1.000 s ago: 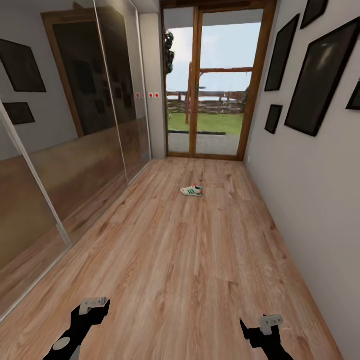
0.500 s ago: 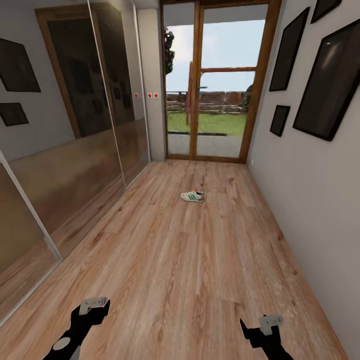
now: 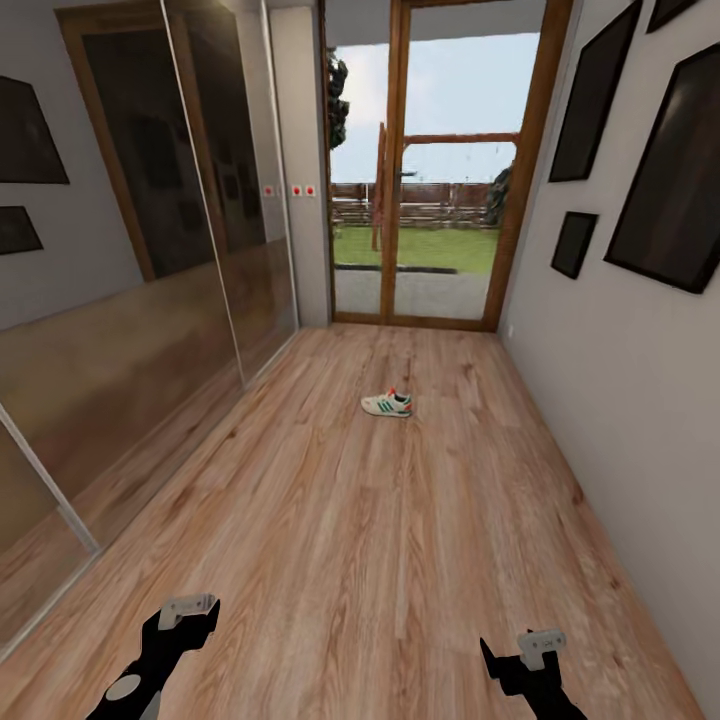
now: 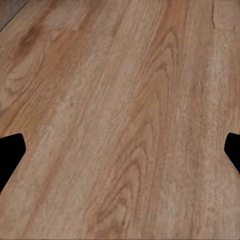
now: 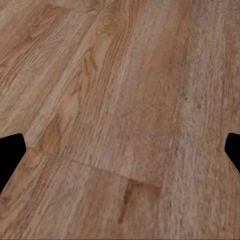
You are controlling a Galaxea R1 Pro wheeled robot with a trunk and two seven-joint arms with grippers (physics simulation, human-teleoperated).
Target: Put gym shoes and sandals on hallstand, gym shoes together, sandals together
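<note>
One gym shoe (image 3: 387,404), white with green stripes and a red-orange accent, lies on its sole on the corridor floor (image 3: 380,540), far ahead near the glass door. In the head view my left gripper (image 3: 192,618) and right gripper (image 3: 518,652) hang low over the planks, well short of the shoe. In the wrist views the left gripper (image 4: 120,155) and the right gripper (image 5: 120,152) both stand open, their black fingertips (image 4: 10,150) (image 5: 10,150) wide apart with bare wood between them. The sandals and the hallstand are out of view.
A mirrored sliding wardrobe (image 3: 150,300) lines the left side of the corridor. The right wall (image 3: 620,400) carries dark framed pictures. A wood-framed glass door (image 3: 430,200) closes the far end, with a garden behind it.
The whole view has shifted: the camera has moved forward along the corridor, so the shoe sits a little lower and nearer. Both arms keep the same pose.
</note>
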